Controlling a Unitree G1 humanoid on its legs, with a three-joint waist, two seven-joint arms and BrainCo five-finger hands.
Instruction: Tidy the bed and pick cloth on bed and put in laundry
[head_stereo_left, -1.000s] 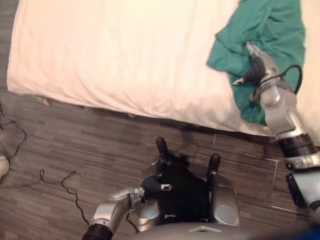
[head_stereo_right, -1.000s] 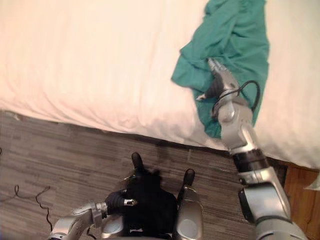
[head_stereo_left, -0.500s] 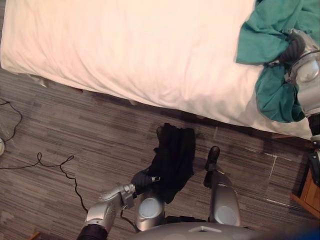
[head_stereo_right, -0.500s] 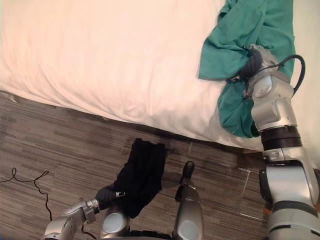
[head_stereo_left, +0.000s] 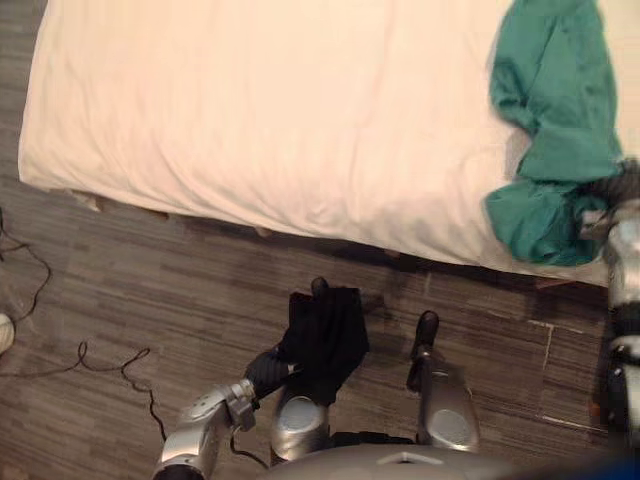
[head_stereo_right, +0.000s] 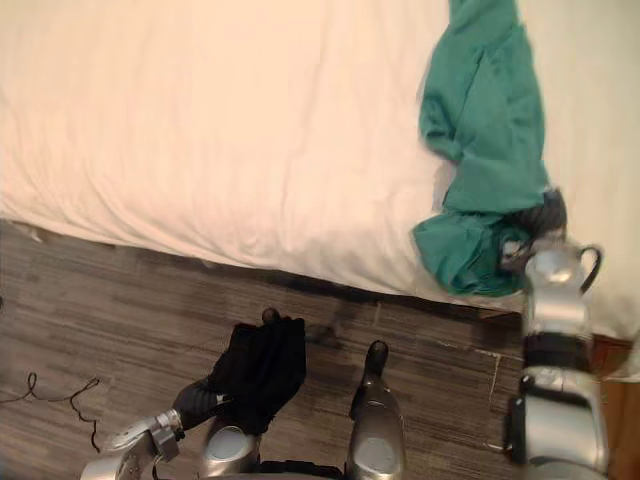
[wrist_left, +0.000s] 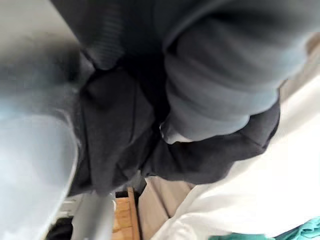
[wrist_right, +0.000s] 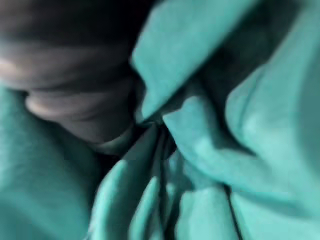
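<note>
Now left robot hand (head_stereo_left: 264, 371) clutches black cloth (head_stereo_left: 325, 335); right robot hand (head_stereo_right: 543, 214) grips green cloth (head_stereo_right: 482, 120) at bed (head_stereo_left: 250, 120) edge.

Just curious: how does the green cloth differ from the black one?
The green cloth is larger and lies stretched on the bed, its end bunched at the edge in the right hand. The black cloth is smaller and hangs over the floor from the left hand. Each is gripped by one hand.
</note>
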